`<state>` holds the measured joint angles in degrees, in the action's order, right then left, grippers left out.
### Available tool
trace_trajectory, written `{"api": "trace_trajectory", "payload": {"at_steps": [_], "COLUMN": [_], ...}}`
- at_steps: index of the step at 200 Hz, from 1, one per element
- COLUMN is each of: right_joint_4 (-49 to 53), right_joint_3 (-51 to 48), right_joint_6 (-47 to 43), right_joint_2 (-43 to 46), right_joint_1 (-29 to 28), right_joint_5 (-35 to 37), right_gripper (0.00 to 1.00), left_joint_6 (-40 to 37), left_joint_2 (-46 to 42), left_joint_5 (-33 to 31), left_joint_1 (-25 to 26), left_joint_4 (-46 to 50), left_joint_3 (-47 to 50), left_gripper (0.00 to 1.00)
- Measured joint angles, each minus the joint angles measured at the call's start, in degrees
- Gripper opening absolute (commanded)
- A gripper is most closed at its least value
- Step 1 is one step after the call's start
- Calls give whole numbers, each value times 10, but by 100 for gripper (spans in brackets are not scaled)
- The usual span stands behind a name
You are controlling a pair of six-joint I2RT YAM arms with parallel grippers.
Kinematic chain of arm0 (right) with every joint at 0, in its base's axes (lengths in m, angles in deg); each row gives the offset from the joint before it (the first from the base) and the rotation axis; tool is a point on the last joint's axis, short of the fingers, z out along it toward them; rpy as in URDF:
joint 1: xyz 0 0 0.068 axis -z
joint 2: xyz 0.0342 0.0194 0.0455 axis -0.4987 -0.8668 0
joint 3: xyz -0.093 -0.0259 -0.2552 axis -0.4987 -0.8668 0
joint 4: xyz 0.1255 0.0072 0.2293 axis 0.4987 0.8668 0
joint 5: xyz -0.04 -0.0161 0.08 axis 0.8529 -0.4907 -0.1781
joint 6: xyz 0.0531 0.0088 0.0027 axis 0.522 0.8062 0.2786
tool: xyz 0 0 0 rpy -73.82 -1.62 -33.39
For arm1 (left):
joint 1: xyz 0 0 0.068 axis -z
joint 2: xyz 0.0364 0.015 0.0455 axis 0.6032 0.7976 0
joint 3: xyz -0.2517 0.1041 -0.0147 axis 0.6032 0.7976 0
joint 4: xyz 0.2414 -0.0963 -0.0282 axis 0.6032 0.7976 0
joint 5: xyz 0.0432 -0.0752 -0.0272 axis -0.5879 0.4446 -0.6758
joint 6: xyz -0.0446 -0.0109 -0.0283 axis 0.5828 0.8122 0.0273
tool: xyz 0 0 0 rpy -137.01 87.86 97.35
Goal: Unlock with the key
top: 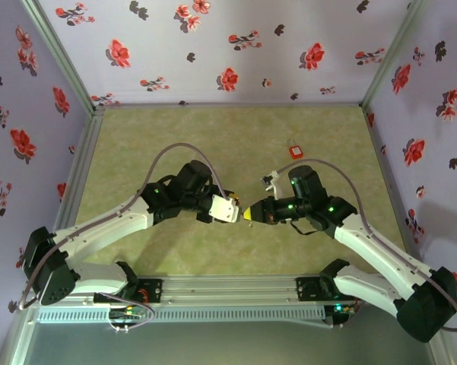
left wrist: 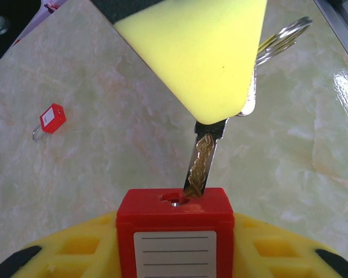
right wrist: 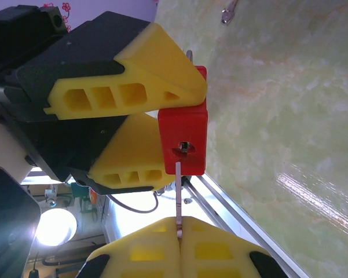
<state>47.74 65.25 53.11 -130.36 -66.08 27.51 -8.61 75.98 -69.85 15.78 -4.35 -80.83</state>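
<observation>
Over the table (top: pixel 213 129), left hand (top: pixel 230 211) clamps the padlock (left wrist: pixel 175 231), right hand (right wrist: pixel 179 231) the key (left wrist: pixel 201 162).

I work in a robot lab booth: flower-print walls (top: pixel 236 46) stand on a bare metal frame (top: pixel 61 57) around a marble-look table (top: pixel 213 137), with my left arm (top: pixel 114 224) and right arm (top: pixel 380 247) bolted to a slotted rail (top: pixel 228 293) at its near edge.

Flowered walls (top: pixel 213 46), green marbled tabletop (top: pixel 236 137)
</observation>
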Motion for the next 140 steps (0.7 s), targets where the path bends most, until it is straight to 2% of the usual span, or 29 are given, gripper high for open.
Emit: {"api": "trace_trajectory", "payload": {"at_steps": [140], "right_joint_4": [-42], "right_joint_3": [-13], "right_joint_6": [7], "right_joint_2": [-22], "right_joint_1": [0], "right_joint_5": [1], "right_gripper": [0], "left_joint_6": [2], "left_joint_2": [0], "left_joint_5": [0], "left_joint_1": [4], "left_joint_4": [-2], "left_joint_3": [8], "left_gripper": [7]}}
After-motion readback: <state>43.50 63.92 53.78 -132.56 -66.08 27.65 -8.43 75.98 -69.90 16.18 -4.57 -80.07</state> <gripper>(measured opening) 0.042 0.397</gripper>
